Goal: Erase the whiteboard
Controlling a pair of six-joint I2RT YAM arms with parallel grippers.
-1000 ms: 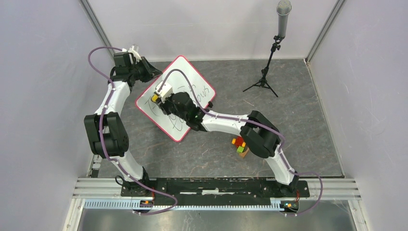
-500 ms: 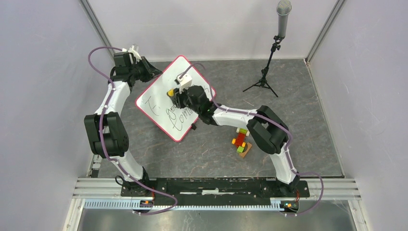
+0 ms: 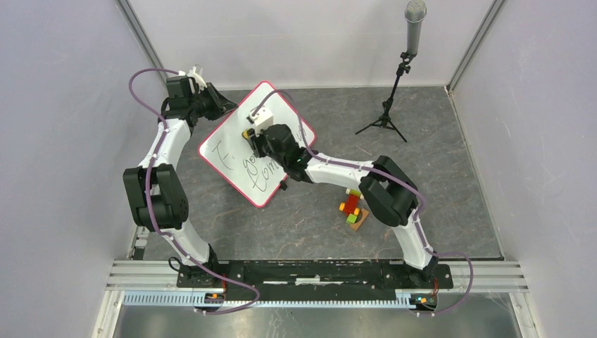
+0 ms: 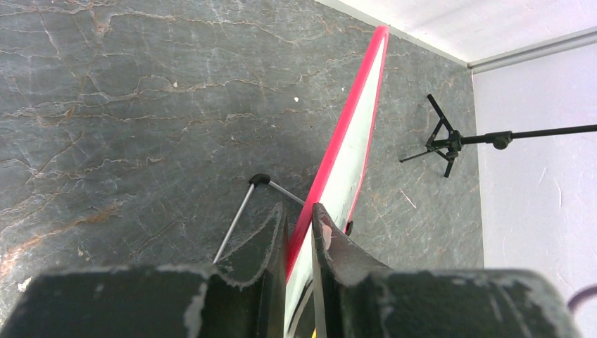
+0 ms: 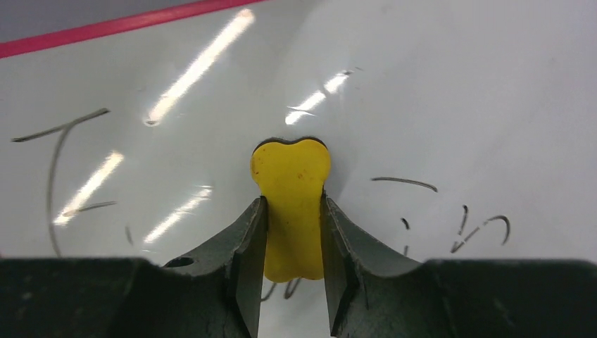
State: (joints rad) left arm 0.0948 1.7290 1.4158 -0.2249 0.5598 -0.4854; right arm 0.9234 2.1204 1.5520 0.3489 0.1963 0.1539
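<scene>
The whiteboard [image 3: 232,158] is white with a red-pink rim and black handwriting, and stands tilted on the floor at the back left. My left gripper [image 3: 224,107] is shut on its upper left rim; the left wrist view shows the rim [image 4: 352,120] edge-on between the two fingers. My right gripper [image 3: 250,135] is shut on a yellow eraser [image 5: 291,184] and presses it on the board's face [image 5: 422,105] near the upper middle. Black strokes remain left and right of the eraser.
A microphone on a black tripod [image 3: 386,116] stands at the back right. A stack of coloured blocks [image 3: 351,209] lies on the grey floor by the right arm's elbow. A thin metal leg [image 4: 239,215] props the board from behind.
My right gripper has swept the eraser from the board's left side up and right, then slightly back left. Handwriting at the lower left has come into view. The left arm has not moved.
</scene>
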